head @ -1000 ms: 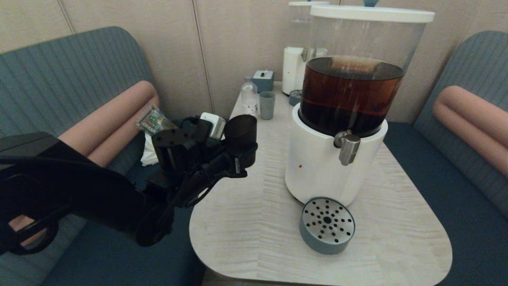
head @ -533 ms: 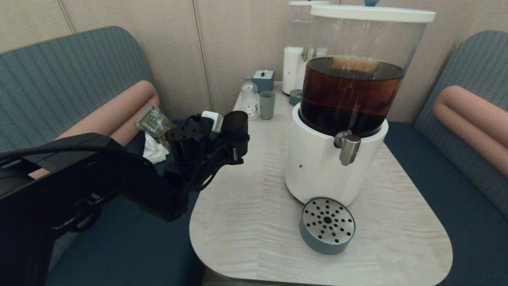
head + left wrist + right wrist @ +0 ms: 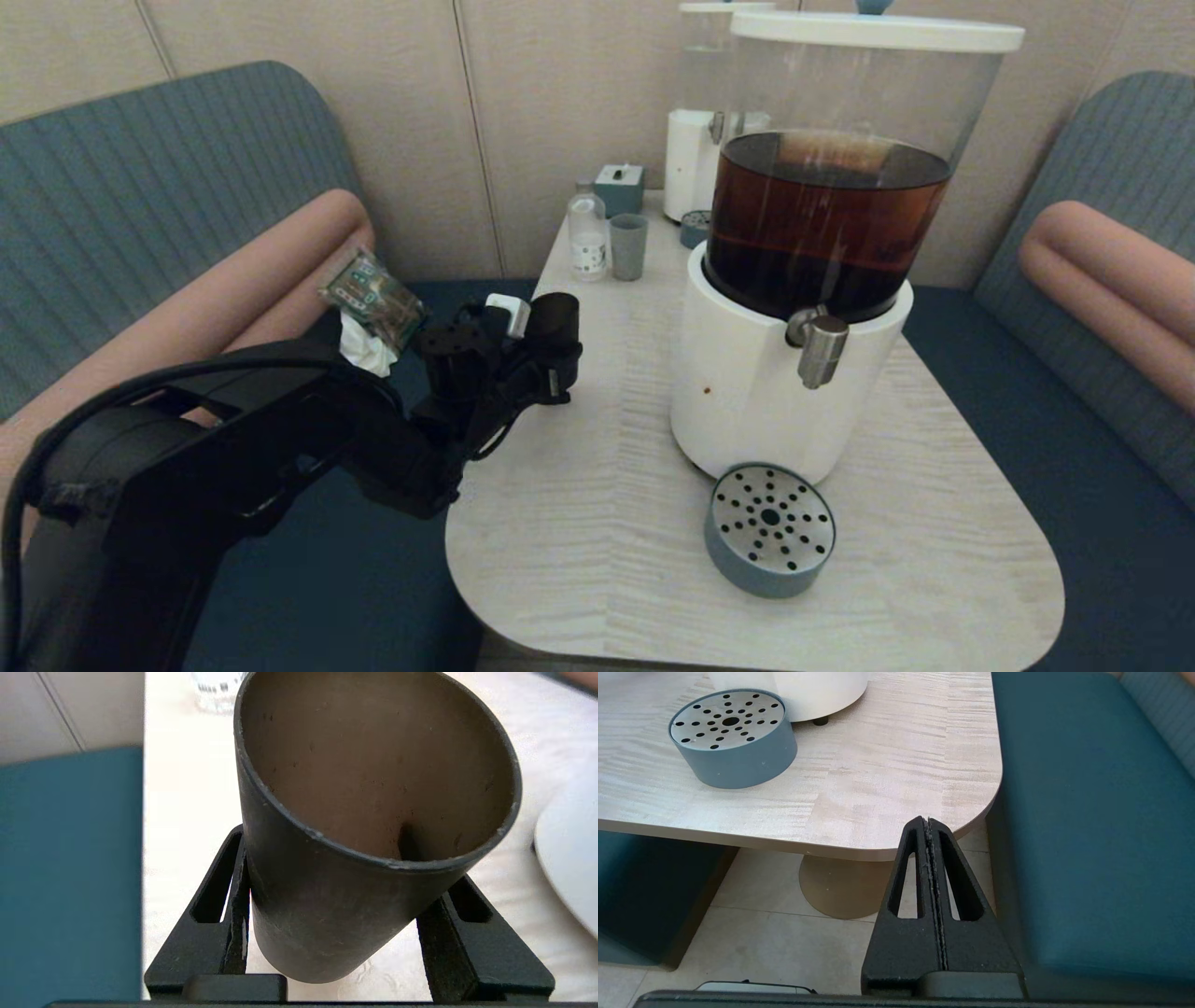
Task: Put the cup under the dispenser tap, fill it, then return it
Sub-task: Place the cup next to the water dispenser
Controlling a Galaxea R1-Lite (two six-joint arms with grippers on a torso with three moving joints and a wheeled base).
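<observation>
Pale wood-grain table [image 3: 597, 523] sits between teal benches [image 3: 140, 177], with the dispenser [image 3: 794, 373] and its tap [image 3: 822, 350] above a grey drip tray [image 3: 769, 530]. Your left gripper [image 3: 553, 359] reaches in over the table's left edge — fingers clamped on the cup [image 3: 553, 322] (empty, tilted), well apart from the tap. Your right gripper [image 3: 930, 826] hangs off the table's near corner, fingers pressed together.

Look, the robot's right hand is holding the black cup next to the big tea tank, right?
Not quite: it is the left gripper that holds the black cup, shut on its lower wall, as the left wrist view shows. The right gripper is shut on nothing, off the table's corner. The rest is right: the cup is beside the big tank.
</observation>
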